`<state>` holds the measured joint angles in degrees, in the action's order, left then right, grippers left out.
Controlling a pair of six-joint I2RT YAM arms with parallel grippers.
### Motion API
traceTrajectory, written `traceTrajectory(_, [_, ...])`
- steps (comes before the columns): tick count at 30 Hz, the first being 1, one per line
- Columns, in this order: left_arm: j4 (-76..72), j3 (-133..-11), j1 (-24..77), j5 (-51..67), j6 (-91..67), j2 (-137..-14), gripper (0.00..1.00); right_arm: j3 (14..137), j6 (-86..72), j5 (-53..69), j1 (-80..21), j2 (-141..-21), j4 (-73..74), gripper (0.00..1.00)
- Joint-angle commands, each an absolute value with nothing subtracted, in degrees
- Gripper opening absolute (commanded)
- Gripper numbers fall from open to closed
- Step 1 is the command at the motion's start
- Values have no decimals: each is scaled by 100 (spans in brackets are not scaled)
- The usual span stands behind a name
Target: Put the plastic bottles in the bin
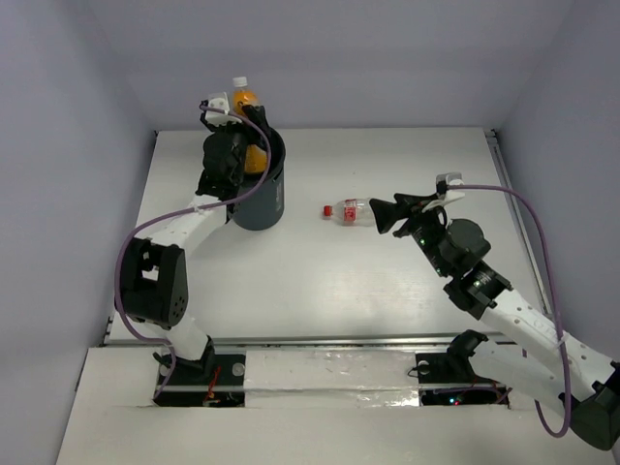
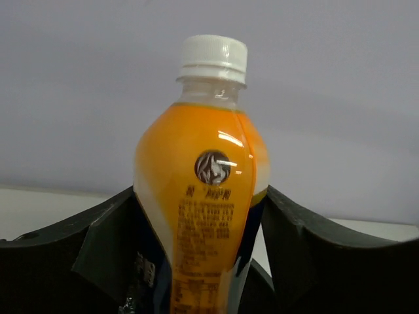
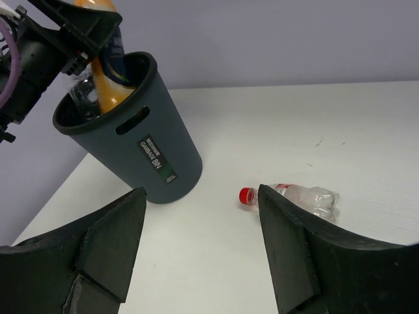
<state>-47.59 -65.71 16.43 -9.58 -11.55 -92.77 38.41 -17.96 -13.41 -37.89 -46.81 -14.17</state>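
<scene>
My left gripper (image 1: 244, 126) is shut on the orange-filled bottle (image 1: 243, 99), which has a white cap, and holds it upright over the black bin (image 1: 260, 199). In the left wrist view the bottle (image 2: 203, 176) fills the space between my fingers (image 2: 98, 248). In the right wrist view its lower end (image 3: 108, 88) is inside the bin's mouth (image 3: 147, 154). A clear red-capped bottle (image 1: 347, 211) lies on its side on the table. My right gripper (image 1: 379, 217) is open and empty just above its base end; the right finger (image 3: 294, 248) hides part of the bottle (image 3: 311, 199). The other bottles are not seen.
Something clear (image 3: 80, 99) shows inside the bin, partly hidden. The white table (image 1: 387, 281) ends at a grey back wall; a raised rail (image 1: 509, 194) runs along its right edge. The bin stands at the back left, near the left arm (image 1: 160, 271).
</scene>
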Motion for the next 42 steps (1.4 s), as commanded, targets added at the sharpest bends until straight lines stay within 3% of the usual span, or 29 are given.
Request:
traceTrajectory(1, [-5616,-6443,1723,-1037,-1099,-9079,68,3832,-1714,-1301,-3762,-4685,-1749,74])
traceTrajectory(10, [-5590,-6170,1775,-1222,-1098,-8728,94,3850,-1714,-1397,-3762,-4834,-1731,70])
traceTrajectory(13, [-5494,-6179,1828,-1178,-1142,-8465,99,3937,-1696,-1371,-3762,-5044,-1662,53])
traceTrajectory(14, [-5450,-6214,1828,-1178,-1151,-8386,99,3981,-1679,-1310,-3762,-5123,-1644,43])
traceTrajectory(17, [-5230,-6345,1828,-1160,-1151,-8060,99,4165,-1652,-1091,-3762,-5510,-1521,30])
traceTrajectory(22, [-4808,-6521,1881,-1081,-1222,-7534,98,4552,-1600,-616,-3762,-6238,-1222,26])
traceTrajectory(24, [-4659,-6627,1881,-1020,-1274,-7419,92,4823,-1547,-335,-3762,-6459,-1091,26])
traceTrajectory(26, [-4431,-6793,1933,-985,-1301,-7321,74,5087,-1407,-72,-3762,-6844,-740,26])
traceTrajectory(27, [-4308,-6898,1934,-932,-1362,-7304,61,5376,-1328,-53,-3762,-6977,-460,26])
traceTrajectory(28, [-3993,-6995,1934,-888,-1397,-7278,42,5509,-1197,208,-3762,-7118,-344,26])
traceTrajectory(29, [-3842,-7188,2003,-783,-1424,-7251,35,5676,-1100,254,-3762,-7432,-177,26])
traceTrajectory(33, [-2885,-7584,2065,-212,-1661,-7041,15,6669,-607,412,-3683,-8355,851,25])
traceTrajectory(35, [-2252,-7507,2065,-45,-1844,-6630,9,7143,-361,640,-3630,-8682,1256,27])
traceTrajectory(37, [-1752,-7314,2065,-35,-1951,-5999,7,7452,-116,755,-3568,-9146,1632,40])
traceTrajectory(38, [-1540,-7086,2065,130,-2108,-5759,7,7723,-62,773,-3516,-9297,1765,49])
traceTrajectory(39, [-1364,-6971,2065,201,-2170,-5539,7,7856,-44,747,-3516,-9429,1862,75])
traceTrajectory(42, [-897,-6339,2118,605,-2320,-4599,14,8400,360,695,-3376,-9957,2363,91])
